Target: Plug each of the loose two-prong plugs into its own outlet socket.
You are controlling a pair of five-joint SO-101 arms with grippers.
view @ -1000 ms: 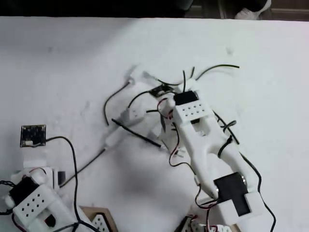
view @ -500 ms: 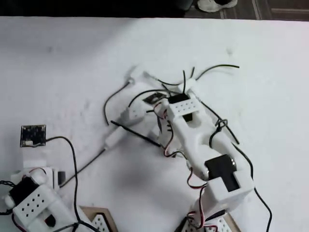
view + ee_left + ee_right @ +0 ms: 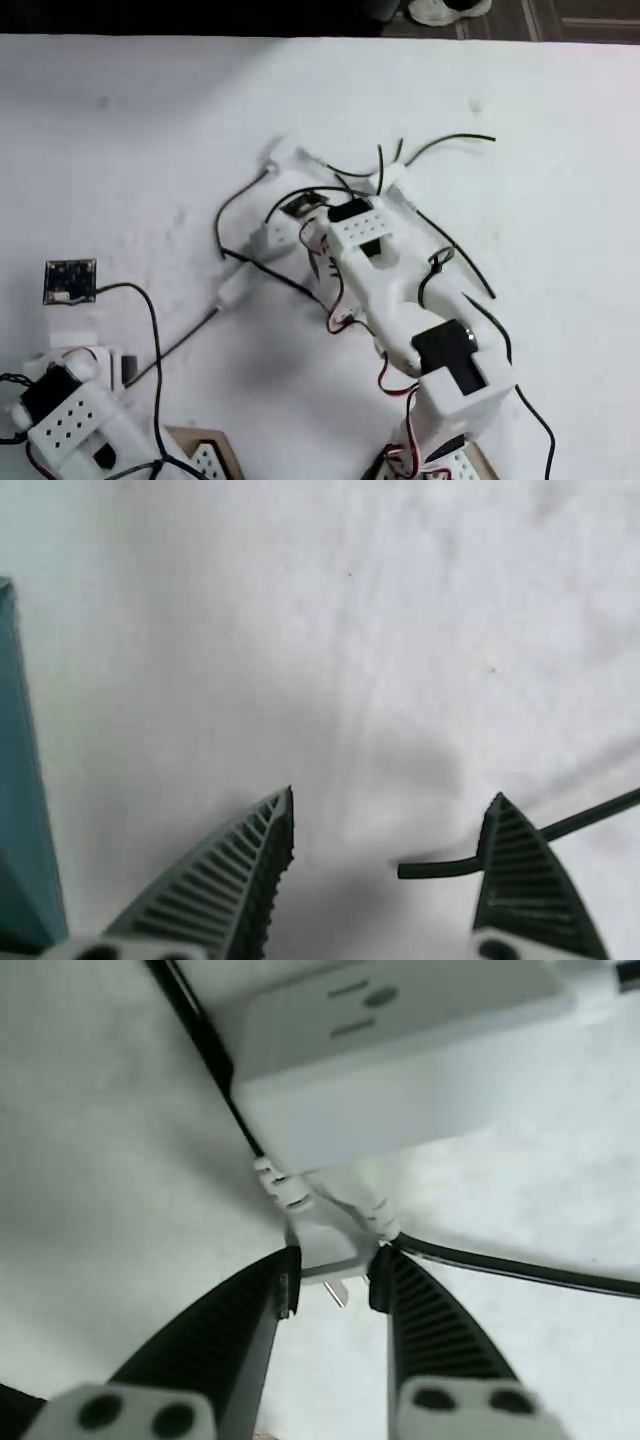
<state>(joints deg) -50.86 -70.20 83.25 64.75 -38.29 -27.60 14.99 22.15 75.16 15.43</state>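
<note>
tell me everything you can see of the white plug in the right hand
The white plastic two-prong plug sits pinched between the right hand's dark ribbed fingers. One metal prong shows, pointing away from the white outlet block close behind it. A ribbed white collar leaves its back toward that block.

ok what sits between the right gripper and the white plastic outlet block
A white two-prong plug, held at the right gripper's fingertips, close to the white plastic outlet block, per the right wrist view.
</note>
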